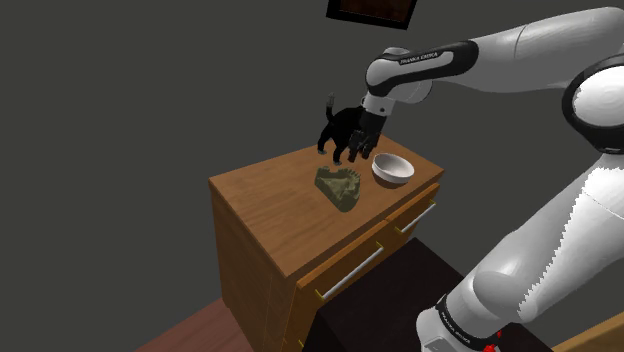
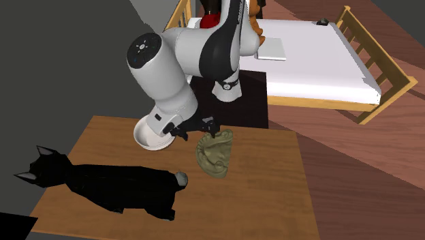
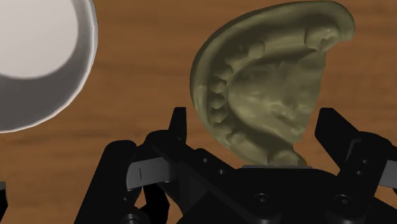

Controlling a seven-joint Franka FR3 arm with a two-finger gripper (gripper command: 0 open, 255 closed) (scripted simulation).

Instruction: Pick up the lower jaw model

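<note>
Right under the hand, the black two-finger gripper has its fingers standing wide apart, one on each side of the near end of the olive-green lower jaw model with a curved row of teeth. They do not touch it. I think they are spread like that so the jaw can fit between them when the hand goes down.

The jaw lies flat, teeth up, on the brown wooden top of the drawer cabinet. That way it should sit steady for a pinch across its sides.

Just beside the jaw is a round white bowl. It is close, so the hand should drop straight, or a finger could bump it.

Further along the top stands a black cat figure, apart from the jaw and out of the way.

Far off stands a white bed with a light wooden frame.

The pick-up looks like it is only starting, with nothing lifted yet.
</note>
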